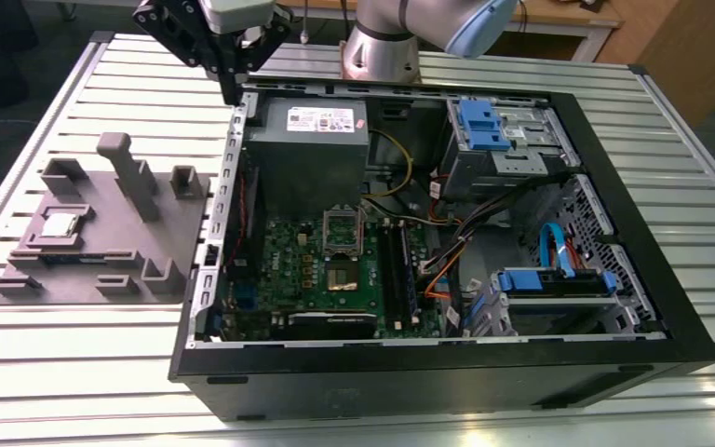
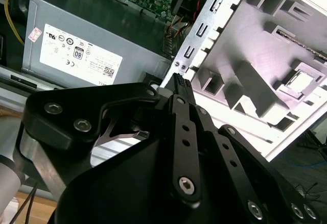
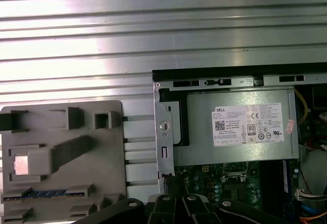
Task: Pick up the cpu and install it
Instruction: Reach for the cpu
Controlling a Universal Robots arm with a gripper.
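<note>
Cpu (image 1: 60, 225) in grey plate (image 1: 174, 222), claw (image 1: 230, 93) beside case (image 1: 457, 369)

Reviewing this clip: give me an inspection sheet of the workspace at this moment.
Surface: slatted metal table, carrying a grey moulded plate and an open computer case.
Job's things: cpu lying on the plate, untouched.
Clutter: grey box with white label and green motherboard inside the case.
Grippers: gripper shut, empty, above the case corner beside the grey box, apart from the cpu.
Cables: yellow wire and blue cable inside the case.
Surroundings: wooden furniture beyond the table.
</note>
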